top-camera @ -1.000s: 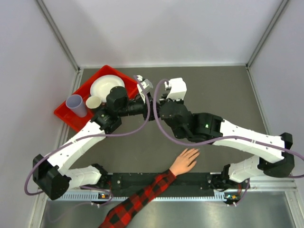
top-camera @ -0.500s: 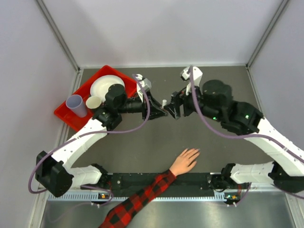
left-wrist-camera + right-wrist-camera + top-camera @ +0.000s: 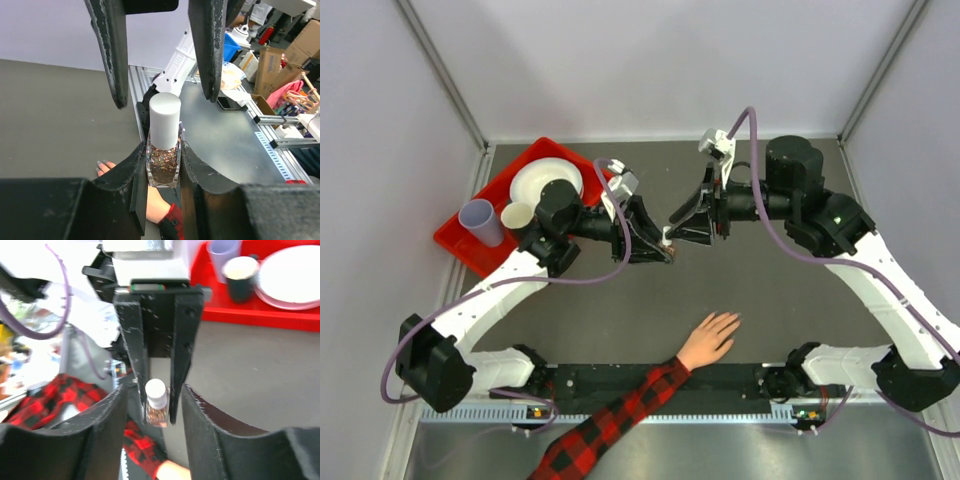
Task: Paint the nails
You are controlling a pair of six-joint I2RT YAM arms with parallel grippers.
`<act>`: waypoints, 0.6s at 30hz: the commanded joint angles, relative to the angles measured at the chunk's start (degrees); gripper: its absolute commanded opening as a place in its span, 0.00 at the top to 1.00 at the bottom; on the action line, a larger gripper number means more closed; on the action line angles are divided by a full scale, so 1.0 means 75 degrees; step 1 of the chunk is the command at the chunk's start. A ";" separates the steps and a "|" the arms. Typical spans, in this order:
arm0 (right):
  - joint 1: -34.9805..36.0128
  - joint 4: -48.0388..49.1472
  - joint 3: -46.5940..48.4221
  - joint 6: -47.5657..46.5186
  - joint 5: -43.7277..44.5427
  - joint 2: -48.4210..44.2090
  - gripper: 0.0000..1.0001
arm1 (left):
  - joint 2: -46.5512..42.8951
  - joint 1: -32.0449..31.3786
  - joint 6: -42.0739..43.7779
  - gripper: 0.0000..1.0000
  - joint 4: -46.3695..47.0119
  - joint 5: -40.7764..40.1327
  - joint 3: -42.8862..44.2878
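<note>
My right arm (image 3: 840,230) has swung out since a second ago and now faces my left. The hand (image 3: 708,340) lies flat near my bases. My left gripper (image 3: 162,167) clamps the polish bottle (image 3: 163,162), and my right gripper (image 3: 674,226) gapes around its white cap (image 3: 165,120). The nails (image 3: 732,320) are well apart from both. Closing off-centre could twist the bottle loose.

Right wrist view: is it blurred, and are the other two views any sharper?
Right wrist view: soft all over, the nail polish bottle and red tray smeared, the upper left washed out. Left wrist view: crisp on the bottle's white cap and glitter. Top view: sharp, evenly lit, no glare.
</note>
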 commanded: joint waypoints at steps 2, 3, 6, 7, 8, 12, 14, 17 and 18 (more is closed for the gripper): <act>-0.0146 0.0808 0.0093 0.0189 -0.1433 0.0318 0.55 | -0.0183 -0.0087 -0.0177 1.00 0.0652 0.0404 -0.0044; -0.0147 0.0832 0.0081 0.0189 -0.1504 0.0354 0.55 | -0.0195 -0.0087 -0.0177 1.00 0.0652 0.0416 -0.0044; -0.0135 0.0844 0.0081 0.0178 -0.1668 0.0436 0.55 | -0.0230 -0.0087 -0.0188 1.00 0.0652 0.0405 -0.0044; -0.0146 0.0832 0.0058 0.0166 -0.1691 0.0436 0.57 | -0.0230 -0.0087 -0.0177 1.00 0.0652 0.0393 -0.0044; -0.0135 0.0855 0.0035 0.0154 -0.1692 0.0425 0.58 | -0.0242 -0.0087 -0.0165 1.00 0.0652 0.0370 -0.0044; -0.0135 0.0809 -0.0059 0.0131 -0.1622 0.0390 0.76 | -0.0289 -0.0088 -0.0095 1.00 0.0605 0.0159 -0.0055; -0.0135 0.0681 -0.0060 0.0049 -0.1458 0.0378 0.90 | -0.0347 -0.0087 0.0302 1.00 0.0198 -0.0355 0.0003; -0.0088 0.0667 -0.0258 0.0095 -0.0640 0.0121 1.00 | -0.0371 -0.0064 0.1251 1.00 -0.1302 -0.1630 0.0342; -0.0007 0.0737 -0.0514 0.0142 -0.0243 -0.0019 1.00 | -0.0359 -0.0029 0.1497 1.00 -0.1874 -0.2133 0.0505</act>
